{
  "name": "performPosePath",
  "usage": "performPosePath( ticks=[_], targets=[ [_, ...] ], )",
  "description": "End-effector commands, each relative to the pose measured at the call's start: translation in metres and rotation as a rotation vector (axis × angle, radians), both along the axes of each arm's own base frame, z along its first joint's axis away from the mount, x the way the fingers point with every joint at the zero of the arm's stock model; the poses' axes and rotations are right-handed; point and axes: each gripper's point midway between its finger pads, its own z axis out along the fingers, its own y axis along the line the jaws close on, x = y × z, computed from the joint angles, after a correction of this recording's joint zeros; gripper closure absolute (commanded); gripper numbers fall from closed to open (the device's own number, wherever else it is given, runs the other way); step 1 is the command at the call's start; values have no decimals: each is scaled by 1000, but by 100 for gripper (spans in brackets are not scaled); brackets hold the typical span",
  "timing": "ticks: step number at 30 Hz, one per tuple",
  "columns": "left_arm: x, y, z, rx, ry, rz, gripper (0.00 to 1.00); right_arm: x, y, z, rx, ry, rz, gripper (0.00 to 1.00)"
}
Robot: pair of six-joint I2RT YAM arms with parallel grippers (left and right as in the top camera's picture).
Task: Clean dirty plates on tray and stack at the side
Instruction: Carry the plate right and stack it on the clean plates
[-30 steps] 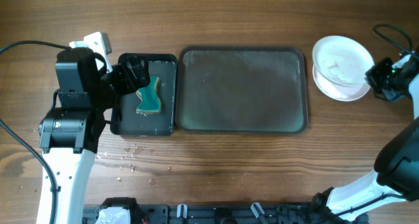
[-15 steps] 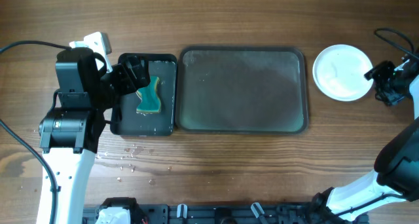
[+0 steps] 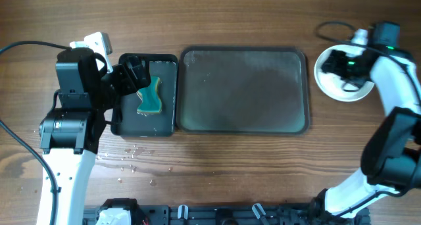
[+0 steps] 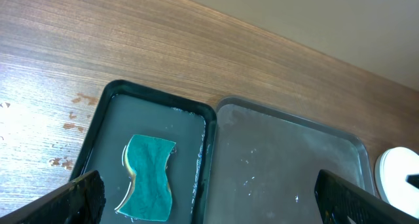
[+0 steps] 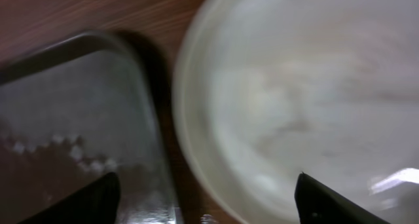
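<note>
Wooden table (image 3: 230,21) from above, with large dark-grey rectangular tray (image 3: 243,90), rounded at the corners and raised at the rim, at centre; wet film and scattered droplets on its floor. At 9 o'clock of it, rim beside rim, a smaller, narrower black tray (image 3: 164,120) with a wet floor, holding a teal wavy-edged sponge (image 3: 150,99) lying flat. At 3 o'clock of the large tray, outside it and just beside its short edge, round white plates (image 3: 342,93) resting on the wood; number in the pile not discernible, upper face blurred in the right wrist view. Left gripper (image 3: 135,74) poised over the 12 o'clock half of the black tray, above the sponge and apart from it; jaws spread wide in the left wrist view, nothing between the fingertips (image 4: 82,198). Right gripper (image 3: 342,66) over the plates, toward their 11 o'clock side; jaws likewise released, fingers (image 5: 91,198) wide apart at the lower corners of the right wrist view, plate rim and large tray's corner between them; contact with the plates not determinable. Small spatter of water drops (image 3: 128,156) on the wood at 6 o'clock of the black tray.
</note>
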Motion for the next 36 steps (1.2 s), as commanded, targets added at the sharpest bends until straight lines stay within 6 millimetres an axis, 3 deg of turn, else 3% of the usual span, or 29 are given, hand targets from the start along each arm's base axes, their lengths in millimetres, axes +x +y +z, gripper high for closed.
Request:
performPosePath(
  ticks=[1, 3, 5, 11, 36],
  targets=[
    [2, 0, 5, -1, -12, 6, 0, 11, 48, 7, -34, -53, 235, 11],
    [2, 0, 5, -1, -12, 6, 0, 11, 71, 7, -41, -57, 308, 11],
    [2, 0, 5, -1, -12, 6, 0, 10, 87, 7, -39, -57, 345, 0],
    [2, 0, 5, -1, -12, 6, 0, 7, 119, 7, -36, -59, 420, 0],
    [2, 0, 5, -1, -12, 6, 0, 7, 120, 7, -36, -59, 423, 0]
  ],
)
